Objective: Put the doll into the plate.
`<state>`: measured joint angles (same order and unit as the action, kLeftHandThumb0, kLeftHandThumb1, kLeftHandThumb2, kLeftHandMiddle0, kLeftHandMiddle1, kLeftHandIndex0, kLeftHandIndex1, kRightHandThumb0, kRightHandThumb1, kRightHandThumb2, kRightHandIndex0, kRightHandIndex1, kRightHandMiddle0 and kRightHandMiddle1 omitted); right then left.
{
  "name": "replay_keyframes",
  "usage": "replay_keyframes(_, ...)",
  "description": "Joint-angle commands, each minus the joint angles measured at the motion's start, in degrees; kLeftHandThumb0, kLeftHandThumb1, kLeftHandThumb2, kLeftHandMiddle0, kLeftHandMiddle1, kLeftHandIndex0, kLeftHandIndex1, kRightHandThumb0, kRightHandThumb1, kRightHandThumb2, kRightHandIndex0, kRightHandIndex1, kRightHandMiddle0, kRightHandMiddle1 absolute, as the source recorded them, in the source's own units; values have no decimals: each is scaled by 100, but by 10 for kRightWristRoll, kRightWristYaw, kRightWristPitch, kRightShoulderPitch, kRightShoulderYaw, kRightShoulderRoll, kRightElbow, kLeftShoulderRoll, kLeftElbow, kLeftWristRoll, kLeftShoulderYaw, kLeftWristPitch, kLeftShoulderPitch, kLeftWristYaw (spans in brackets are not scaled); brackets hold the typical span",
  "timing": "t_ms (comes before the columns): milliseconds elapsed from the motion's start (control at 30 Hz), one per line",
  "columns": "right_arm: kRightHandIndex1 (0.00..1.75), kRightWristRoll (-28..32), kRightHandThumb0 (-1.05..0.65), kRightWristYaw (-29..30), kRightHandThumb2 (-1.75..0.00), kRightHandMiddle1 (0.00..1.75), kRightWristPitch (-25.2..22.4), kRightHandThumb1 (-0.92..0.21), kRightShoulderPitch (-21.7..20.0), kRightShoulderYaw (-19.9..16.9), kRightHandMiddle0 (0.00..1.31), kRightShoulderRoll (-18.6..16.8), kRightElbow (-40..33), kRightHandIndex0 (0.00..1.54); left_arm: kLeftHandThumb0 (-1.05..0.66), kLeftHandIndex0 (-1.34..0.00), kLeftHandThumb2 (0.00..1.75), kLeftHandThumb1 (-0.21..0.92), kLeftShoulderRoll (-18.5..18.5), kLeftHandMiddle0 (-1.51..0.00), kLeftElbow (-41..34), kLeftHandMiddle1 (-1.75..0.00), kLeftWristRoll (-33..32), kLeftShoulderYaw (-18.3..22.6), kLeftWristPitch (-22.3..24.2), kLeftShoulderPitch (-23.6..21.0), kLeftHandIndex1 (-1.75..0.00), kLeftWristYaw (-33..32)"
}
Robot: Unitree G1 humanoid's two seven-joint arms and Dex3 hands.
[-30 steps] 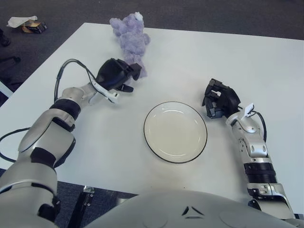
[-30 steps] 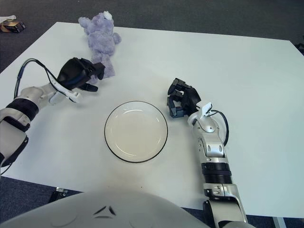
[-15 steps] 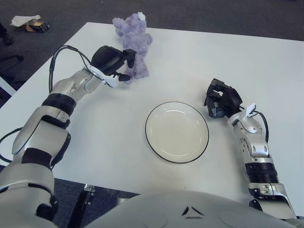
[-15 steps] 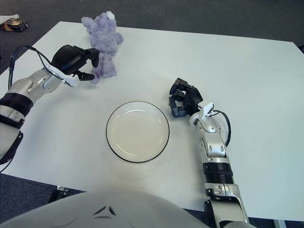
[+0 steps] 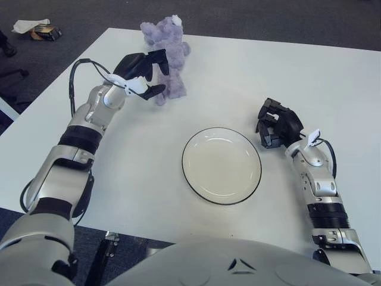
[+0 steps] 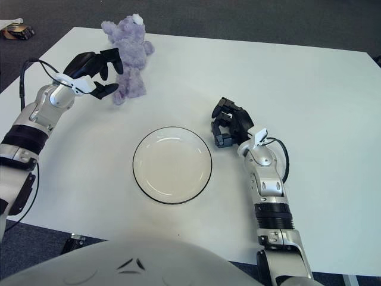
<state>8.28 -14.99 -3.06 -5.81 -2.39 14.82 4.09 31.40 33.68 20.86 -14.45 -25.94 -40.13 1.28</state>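
A purple plush doll (image 5: pixel 166 53) lies at the far left of the white table, head away from me. My left hand (image 5: pixel 149 74) hovers just left of the doll's lower body with its fingers spread, close to the plush and holding nothing. A round white plate (image 5: pixel 221 165) with a dark rim sits empty near the table's middle. My right hand (image 5: pixel 274 128) shows just right of the plate, fingers curled, nothing in them.
The white table (image 5: pixel 333 83) stretches wide to the right and back. Beyond its far left corner, small boxes and paper (image 5: pixel 36 30) lie on the dark carpet.
My left hand has travelled up and away from me toward the doll and spread its fingers. The right hand, plate and doll have stayed put.
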Motion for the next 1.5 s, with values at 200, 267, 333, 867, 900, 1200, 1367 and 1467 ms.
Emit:
replay_keyframes(200, 175, -27, -2, -1, -149, 166, -34, -16, 34, 10, 50, 13, 51, 77, -1, -34, 129, 33, -6, -66, -1, -166, 45, 24, 23, 0, -175, -58)
replay_keyframes(267, 175, -27, -2, -2, -149, 167, -32, -16, 33, 10, 50, 14, 53, 77, -1, -32, 125, 37, -6, -64, 13, -165, 69, 19, 11, -6, -175, -89)
replay_keyframes(333, 175, -26, -2, -2, -148, 167, -30, -17, 33, 11, 50, 14, 55, 77, -1, -30, 120, 40, -2, -62, 25, -164, 98, 11, -2, -11, -175, -122)
replay_keyframes(867, 175, -23, -1, -9, -145, 172, -19, -21, 29, 11, 54, 18, 70, 62, -29, -3, 104, 46, 19, -12, 159, -143, 259, -76, -54, -86, -145, -258)
replay_keyframes(900, 175, -24, -1, -9, -144, 173, -18, -21, 29, 11, 55, 18, 70, 60, -34, -2, 109, 40, 19, -8, 167, -134, 268, -82, -51, -91, -137, -266)
replay_keyframes(1200, 175, -24, -2, -11, -146, 167, -17, -19, 31, 11, 49, 20, 70, 74, -44, 0, 112, 26, 12, 0, 231, -73, 321, -126, -34, -117, -104, -347)
replay_keyframes(1367, 175, -18, -2, -14, -147, 168, -17, -19, 31, 8, 48, 19, 74, 75, -46, 0, 110, 25, 10, 0, 267, -57, 352, -158, -23, -135, -91, -397)
replay_keyframes(1467, 175, -20, -2, -15, -146, 168, -17, -19, 30, 7, 47, 19, 76, 75, -47, 0, 109, 25, 9, 0, 287, -49, 376, -182, -11, -148, -83, -425)
